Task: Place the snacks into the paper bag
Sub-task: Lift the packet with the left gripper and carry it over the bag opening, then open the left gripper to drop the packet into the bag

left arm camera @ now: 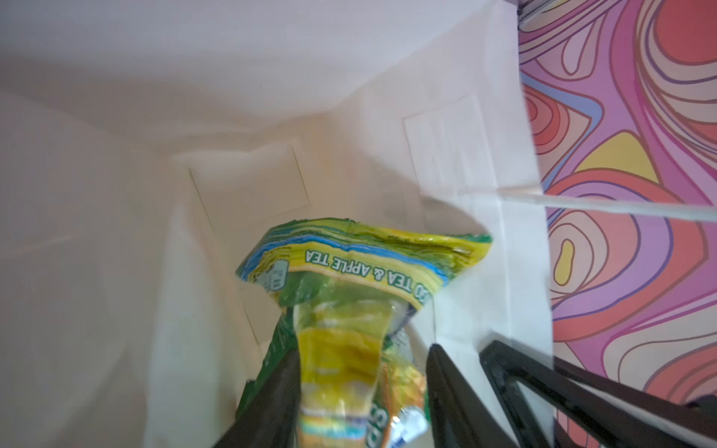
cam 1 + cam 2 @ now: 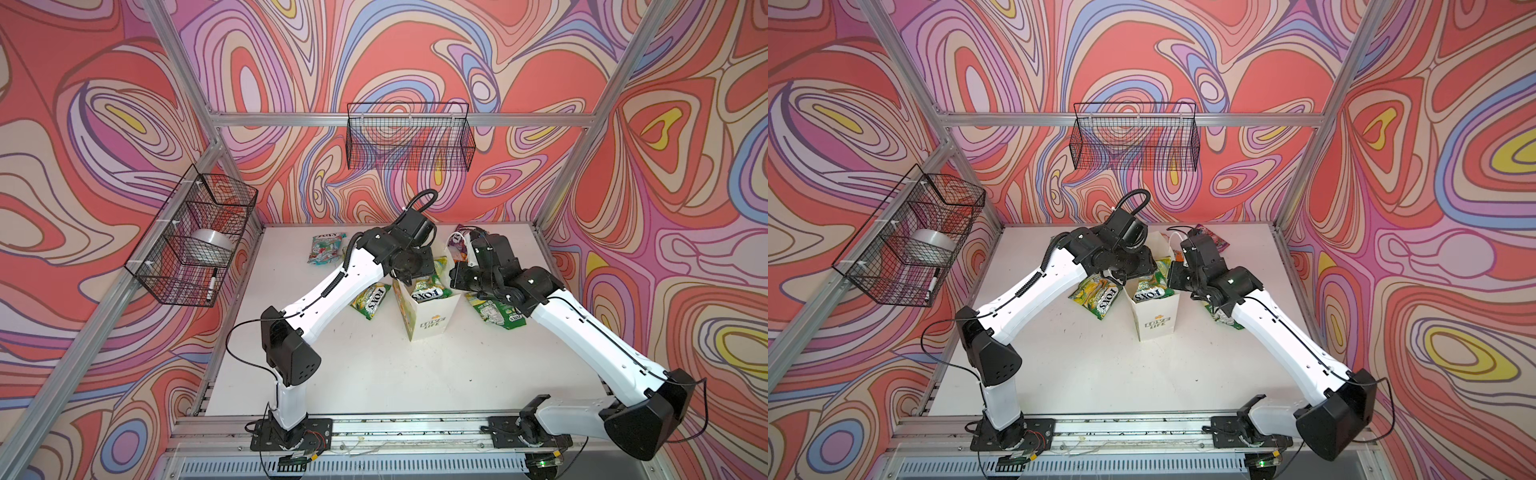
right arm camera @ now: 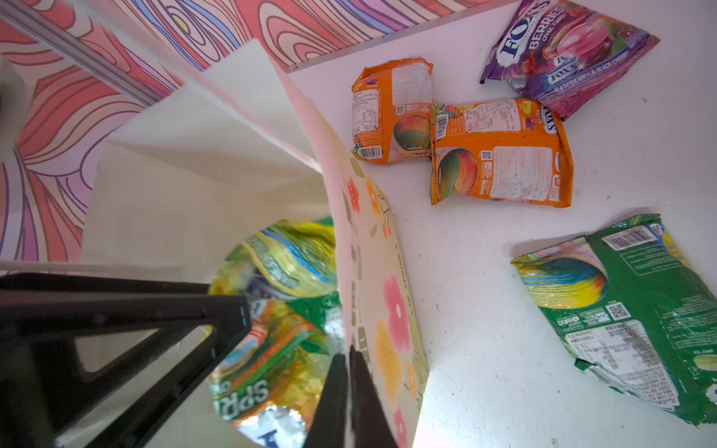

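While the paper bag stands upright mid-table in both top views, an apple-tea pouch pokes above its rim beneath the left arm's wrist. On the table, loose snacks ring it: a yellow-green pouch just beside at nine o'clock, a green pouch near at three o'clock, a red-teal pouch well apart at eleven o'clock.

From the left wrist, the left gripper hangs inside the bag, its fingers parted either side of the apple-tea pouch; whether they grip it I cannot tell.

From the right wrist, the right gripper has its fingers pinched narrow on the bag's flowered wall. Two orange pouches and a purple pouch lie outside.

Crinkly film may cling to a finger, so lifting away could drag the pouch out. Should the right pinch slip, the light bag may tip.
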Available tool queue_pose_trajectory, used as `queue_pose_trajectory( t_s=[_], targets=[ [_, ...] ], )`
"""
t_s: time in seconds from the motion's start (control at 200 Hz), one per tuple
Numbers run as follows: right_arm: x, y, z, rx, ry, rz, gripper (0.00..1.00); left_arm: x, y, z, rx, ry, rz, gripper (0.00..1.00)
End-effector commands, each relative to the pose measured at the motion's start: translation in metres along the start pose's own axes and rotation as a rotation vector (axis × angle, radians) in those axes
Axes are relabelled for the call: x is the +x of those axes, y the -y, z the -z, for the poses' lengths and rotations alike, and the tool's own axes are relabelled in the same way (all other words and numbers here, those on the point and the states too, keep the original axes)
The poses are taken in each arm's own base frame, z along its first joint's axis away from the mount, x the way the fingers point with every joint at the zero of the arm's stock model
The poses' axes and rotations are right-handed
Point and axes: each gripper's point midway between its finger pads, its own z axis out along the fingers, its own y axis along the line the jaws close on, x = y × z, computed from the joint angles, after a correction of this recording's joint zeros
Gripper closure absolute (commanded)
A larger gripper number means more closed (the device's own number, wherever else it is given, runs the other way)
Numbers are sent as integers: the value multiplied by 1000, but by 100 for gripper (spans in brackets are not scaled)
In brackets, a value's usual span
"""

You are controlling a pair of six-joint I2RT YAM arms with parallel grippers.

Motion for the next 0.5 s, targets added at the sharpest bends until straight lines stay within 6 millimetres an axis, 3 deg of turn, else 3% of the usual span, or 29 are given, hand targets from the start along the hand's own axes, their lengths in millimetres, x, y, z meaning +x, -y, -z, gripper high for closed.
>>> queue_pose_trajectory(
  t_s=[0.0, 0.235, 0.491],
  targets=[
    [-4, 0, 3, 4, 29, -7, 100, -11, 19, 17, 66, 30, 1, 37],
    [-3, 3, 3, 15, 31, -17, 100, -26, 51, 55, 197, 82, -37, 28],
    [-4, 7, 5, 35, 38, -28, 100, -43, 85, 136, 386, 219, -158, 13]
  ],
)
